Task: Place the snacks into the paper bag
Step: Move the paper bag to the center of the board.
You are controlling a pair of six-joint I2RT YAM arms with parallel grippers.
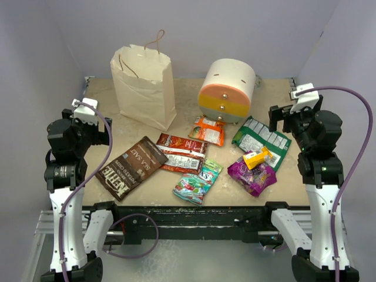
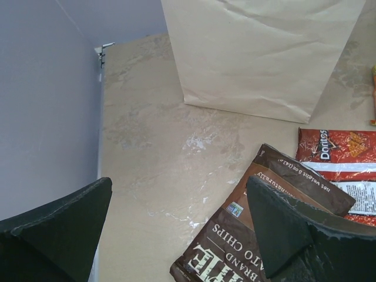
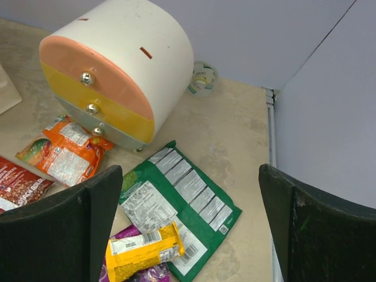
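The cream paper bag stands open at the back left; its lower wall fills the top of the left wrist view. The snacks lie flat in front of it: brown chip bag, red-white packet, orange packet, teal candy packet, green-white packet, purple packet, and a yellow-orange box on top of the green and purple ones. My left gripper is open and empty at the left edge. My right gripper is open and empty at the right edge.
A round white drawer unit with orange, yellow and green fronts stands at the back centre-right. A tape roll lies behind it. Purple walls close in the back and sides. Cables hang from both arms.
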